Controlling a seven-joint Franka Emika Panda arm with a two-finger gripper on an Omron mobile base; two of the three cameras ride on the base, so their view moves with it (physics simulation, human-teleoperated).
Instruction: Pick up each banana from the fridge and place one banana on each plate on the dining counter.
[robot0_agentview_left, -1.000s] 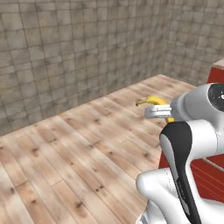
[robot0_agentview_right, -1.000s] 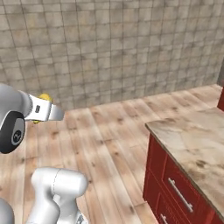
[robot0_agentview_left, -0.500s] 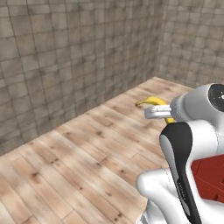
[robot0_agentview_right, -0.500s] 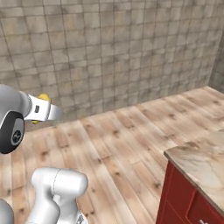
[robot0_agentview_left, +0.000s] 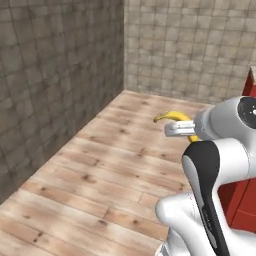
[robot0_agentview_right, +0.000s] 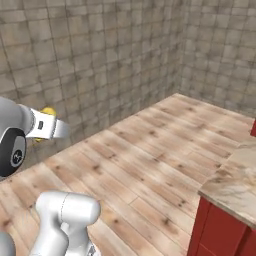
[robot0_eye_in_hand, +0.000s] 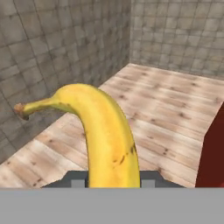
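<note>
So the bright yellow banana (robot0_eye_in_hand: 107, 135) is up in the air, pinched at its lower end, curving up with the brown stem tip pointing to about 9 o'clock in the hand view. A few small brown flecks on the skin.

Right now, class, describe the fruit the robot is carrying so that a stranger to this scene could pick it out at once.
Start at the corner where the two grey tiled walls meet above the wooden plank floor. In front of it the white arm reaches forward, its claw shut on a banana. The banana is bright yellow and curved, with a brown stem tip and small dark flecks, the only yellow thing among grey, brown and red.
</note>
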